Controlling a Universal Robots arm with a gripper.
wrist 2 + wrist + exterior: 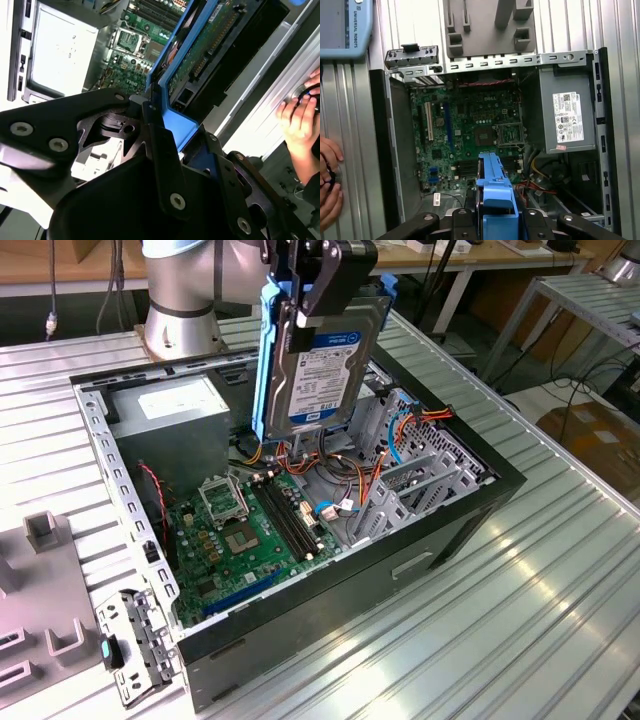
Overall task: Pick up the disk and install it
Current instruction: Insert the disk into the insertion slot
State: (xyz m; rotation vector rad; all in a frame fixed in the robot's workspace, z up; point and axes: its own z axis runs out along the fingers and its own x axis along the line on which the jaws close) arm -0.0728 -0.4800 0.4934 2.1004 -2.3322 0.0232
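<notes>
Pickup done: gripper (305, 305) fingers clamped on disk (322, 365), hanging upright at top centre above open case (400, 575). Install not yet done.

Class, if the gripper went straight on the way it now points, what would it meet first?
The gripper, shut on the disk, points down into the open computer case. Straight on, the disk's lower edge would likely reach the coloured cables next to the motherboard first; depth is unclear.
</notes>
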